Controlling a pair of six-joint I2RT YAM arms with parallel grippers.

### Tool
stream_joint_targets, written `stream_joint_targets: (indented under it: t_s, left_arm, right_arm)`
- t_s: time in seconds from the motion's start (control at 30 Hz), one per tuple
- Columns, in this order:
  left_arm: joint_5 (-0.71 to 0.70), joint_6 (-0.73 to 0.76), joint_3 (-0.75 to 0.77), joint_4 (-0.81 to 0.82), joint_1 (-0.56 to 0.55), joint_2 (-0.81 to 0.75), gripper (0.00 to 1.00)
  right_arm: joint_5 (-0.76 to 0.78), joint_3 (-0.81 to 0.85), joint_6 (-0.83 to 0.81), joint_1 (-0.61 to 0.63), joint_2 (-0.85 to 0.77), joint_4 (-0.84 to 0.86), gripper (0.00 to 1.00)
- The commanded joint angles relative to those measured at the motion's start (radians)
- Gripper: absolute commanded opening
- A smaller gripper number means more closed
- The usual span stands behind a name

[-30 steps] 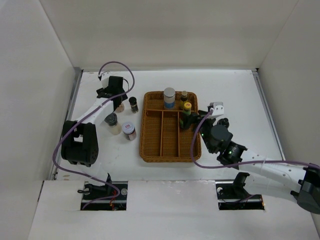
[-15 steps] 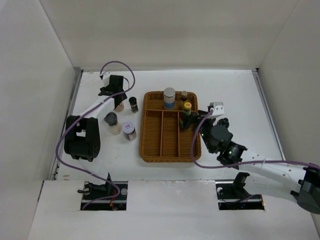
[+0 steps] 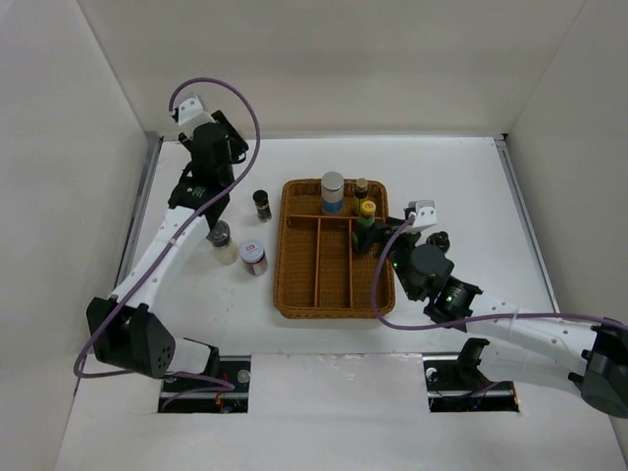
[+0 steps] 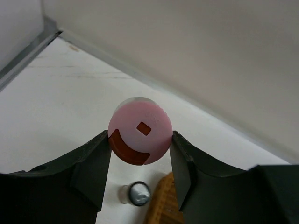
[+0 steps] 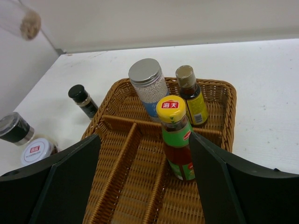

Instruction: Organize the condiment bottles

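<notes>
My left gripper (image 4: 140, 149) is shut on a pink-capped jar (image 4: 140, 129) and holds it high above the table's back left. In the top view the gripper (image 3: 227, 138) hides the jar. The jar's base shows in the right wrist view (image 5: 25, 21). My right gripper (image 5: 145, 137) is open, its fingers short of a yellow-capped sauce bottle (image 5: 176, 137) standing in the wicker tray (image 3: 299, 294). A grey-capped jar (image 3: 333, 192) and a tan-capped bottle (image 3: 361, 186) stand in the tray's back compartment.
On the table left of the tray stand a black-capped bottle (image 3: 262, 204), a dark-capped jar (image 3: 221, 240) and a white-capped jar (image 3: 253, 257). The tray's long front compartments hold nothing but the yellow-capped bottle. White walls close in the left, back and right.
My left arm has lifted the pink-capped jar off the table, up and toward the back left. My right arm has stayed in place.
</notes>
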Motion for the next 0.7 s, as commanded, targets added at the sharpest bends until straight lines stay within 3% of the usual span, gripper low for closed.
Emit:
stream_joint_targets:
  t_s: [0.0, 0.23, 0.67]
  left_arm:
    - [0.044, 0.011, 0.024, 0.033, -0.095, -0.032, 0.4]
    - [0.084, -0.007, -0.015, 0.053, -0.273, 0.003, 0.4]
    - [0.104, -0.015, -0.038, 0.101, -0.321, 0.202, 0.39]
  right_arm:
    - [-0.002, -0.008, 0.015, -0.002, -0.016, 0.066, 0.83]
    - [0.007, -0.013, 0.015, -0.011, -0.015, 0.066, 0.83]
    - [0.015, -0.021, 0.015, -0.026, -0.032, 0.066, 0.83]
